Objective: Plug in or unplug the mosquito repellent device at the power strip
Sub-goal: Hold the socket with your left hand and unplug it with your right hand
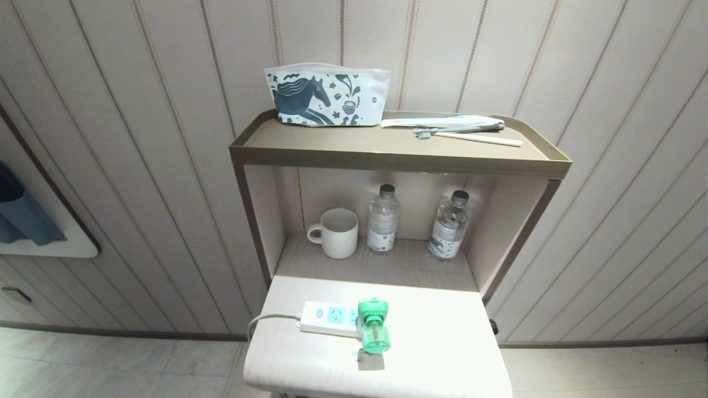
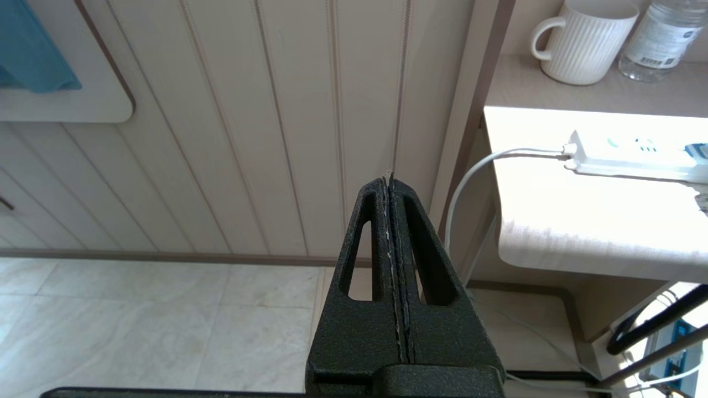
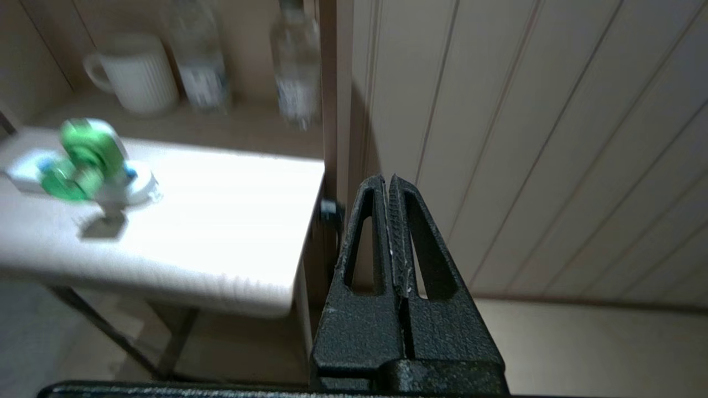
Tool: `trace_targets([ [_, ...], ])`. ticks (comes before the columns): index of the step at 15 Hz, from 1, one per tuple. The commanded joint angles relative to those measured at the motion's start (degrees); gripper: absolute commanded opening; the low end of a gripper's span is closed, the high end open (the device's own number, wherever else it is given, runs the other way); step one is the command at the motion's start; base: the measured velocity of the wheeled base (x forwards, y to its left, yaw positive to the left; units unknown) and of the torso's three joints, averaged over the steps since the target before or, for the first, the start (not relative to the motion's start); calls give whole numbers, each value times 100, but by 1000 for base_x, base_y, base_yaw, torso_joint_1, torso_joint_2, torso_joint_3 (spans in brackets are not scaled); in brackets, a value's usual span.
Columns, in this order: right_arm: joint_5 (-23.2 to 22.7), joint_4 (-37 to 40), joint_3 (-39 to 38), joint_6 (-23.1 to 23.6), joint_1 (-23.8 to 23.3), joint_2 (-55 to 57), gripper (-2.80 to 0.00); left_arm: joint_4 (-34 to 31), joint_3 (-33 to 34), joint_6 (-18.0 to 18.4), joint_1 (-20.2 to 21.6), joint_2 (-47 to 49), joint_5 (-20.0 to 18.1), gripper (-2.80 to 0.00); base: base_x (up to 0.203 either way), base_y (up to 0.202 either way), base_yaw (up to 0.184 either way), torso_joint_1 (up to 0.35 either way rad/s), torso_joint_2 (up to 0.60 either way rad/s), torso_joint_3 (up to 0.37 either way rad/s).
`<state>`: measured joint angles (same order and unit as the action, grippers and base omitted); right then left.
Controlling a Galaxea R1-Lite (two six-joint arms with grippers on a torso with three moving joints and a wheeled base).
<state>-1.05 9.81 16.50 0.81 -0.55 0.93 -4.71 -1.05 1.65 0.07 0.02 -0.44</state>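
- Both grippers, left gripper (image 2: 390, 179) and right gripper (image 3: 388, 182), hung closed, empty, beside the table (image 1: 442, 354).
- One mosquito repellent device (image 1: 374, 325) sat in one power strip (image 1: 326, 318).
- Two bottles (image 1: 383, 220), one mug (image 1: 338, 233) stood behind on the shelf.

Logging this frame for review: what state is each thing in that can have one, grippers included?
mosquito repellent device: plugged into the strip's end socket
power strip: lying flat on the table, other sockets free
mug: upright, looks empty
two water bottles: upright, capped
pouch: standing, zipped
toothbrush: lying flat on the top shelf
left gripper: shut, empty, off the table
right gripper: shut, empty, off the table
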Motion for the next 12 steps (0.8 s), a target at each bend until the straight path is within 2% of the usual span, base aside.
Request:
trace_targets([
  [1, -85, 341, 1182, -6, 0, 325, -280, 4, -1, 2, 1, -2, 0, -280, 0, 0, 0, 0, 0, 0],
  [5, -330, 871, 3413, -155, 11, 2210, -280, -4, -1, 2, 1, -2, 0, -280, 0, 0, 0, 0, 0, 0],
  [9, -933, 1141, 5693, -768, 34, 4591, -280, 3, -1, 2, -3, -2, 0, -280, 0, 0, 0, 0, 0, 0],
  [11, -1184, 1778, 7149, -1125, 315, 5661, -280, -4, -1, 2, -7, -2, 0, -280, 0, 0, 0, 0, 0, 0],
  [12, -1210, 2441, 7949, -1261, 547, 6175, -280, -4, -1, 2, 1, -2, 0, -280, 0, 0, 0, 0, 0, 0],
])
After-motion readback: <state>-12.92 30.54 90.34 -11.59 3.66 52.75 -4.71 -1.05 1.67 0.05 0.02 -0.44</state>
